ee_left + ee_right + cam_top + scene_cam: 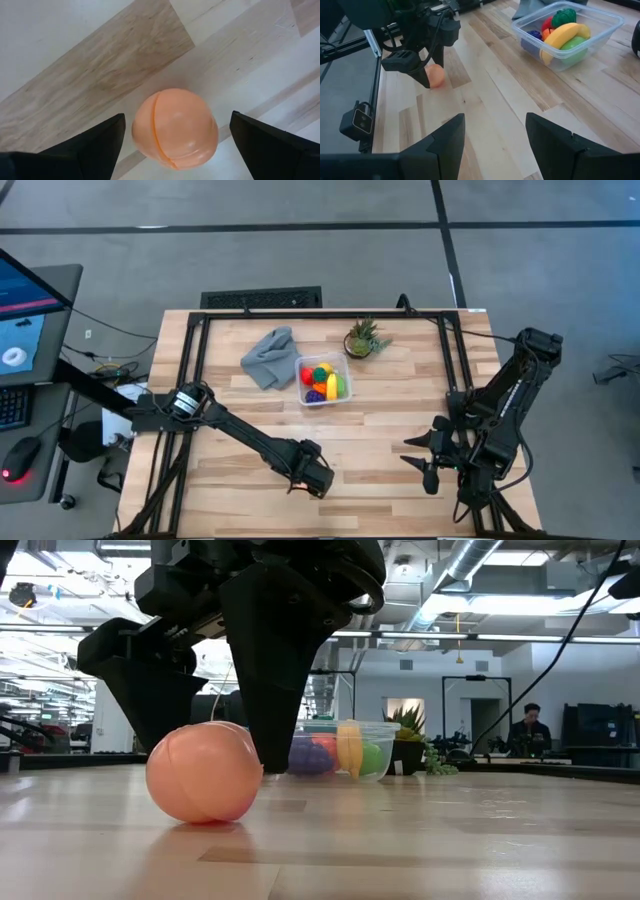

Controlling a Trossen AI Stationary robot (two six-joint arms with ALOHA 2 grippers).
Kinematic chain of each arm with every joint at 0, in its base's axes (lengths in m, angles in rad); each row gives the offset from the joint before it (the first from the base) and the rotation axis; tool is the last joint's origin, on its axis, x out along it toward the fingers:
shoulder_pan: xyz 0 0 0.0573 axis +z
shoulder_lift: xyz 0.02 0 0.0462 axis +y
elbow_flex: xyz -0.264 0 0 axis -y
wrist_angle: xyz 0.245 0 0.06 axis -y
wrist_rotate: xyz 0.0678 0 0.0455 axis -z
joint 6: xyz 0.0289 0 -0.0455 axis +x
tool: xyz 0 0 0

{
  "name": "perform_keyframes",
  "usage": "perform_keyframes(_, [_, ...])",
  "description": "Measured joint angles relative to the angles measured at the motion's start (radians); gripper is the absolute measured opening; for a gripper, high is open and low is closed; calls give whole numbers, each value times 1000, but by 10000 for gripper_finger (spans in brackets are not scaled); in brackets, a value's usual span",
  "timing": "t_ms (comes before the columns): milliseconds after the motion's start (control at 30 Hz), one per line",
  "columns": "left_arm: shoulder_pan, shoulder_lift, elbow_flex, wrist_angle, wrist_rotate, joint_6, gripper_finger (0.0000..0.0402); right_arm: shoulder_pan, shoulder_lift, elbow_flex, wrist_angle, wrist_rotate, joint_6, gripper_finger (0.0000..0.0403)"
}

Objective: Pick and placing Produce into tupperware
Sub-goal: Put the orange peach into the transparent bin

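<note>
A peach-coloured toy fruit [175, 127] rests on the wooden table near its near edge [205, 773] [436, 76]. My left gripper [176, 117] [312, 475] points down over it, open, with one finger on each side; the left wrist view shows a gap at both fingers. The clear tupperware [299, 380] [615, 22] stands toward the table's far middle. It holds a yellow banana [562, 36] and red, green, purple and orange pieces. My right gripper [495, 125] [425, 455] is open and waits near the table's right side.
A grey cloth [268, 355] lies left of the tupperware, and a spiky potted plant [363, 338] stands behind it to the right. Black frame rails [190, 380] run along the table's edges. A person [530, 725] sits in the room far behind.
</note>
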Motion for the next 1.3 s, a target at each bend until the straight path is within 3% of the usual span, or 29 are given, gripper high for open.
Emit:
perform_keyframes(700, [0,0,0,-1,-2,8,343,0,0,0,1,0,0,234])
perform_keyframes(1067, [0,0,0,-1,-2,11,268,0,0,0,1,0,2,234])
perform_keyframes(1300, [0,-1,0,0,-4,20,250,0,0,0,-3,1,17,234])
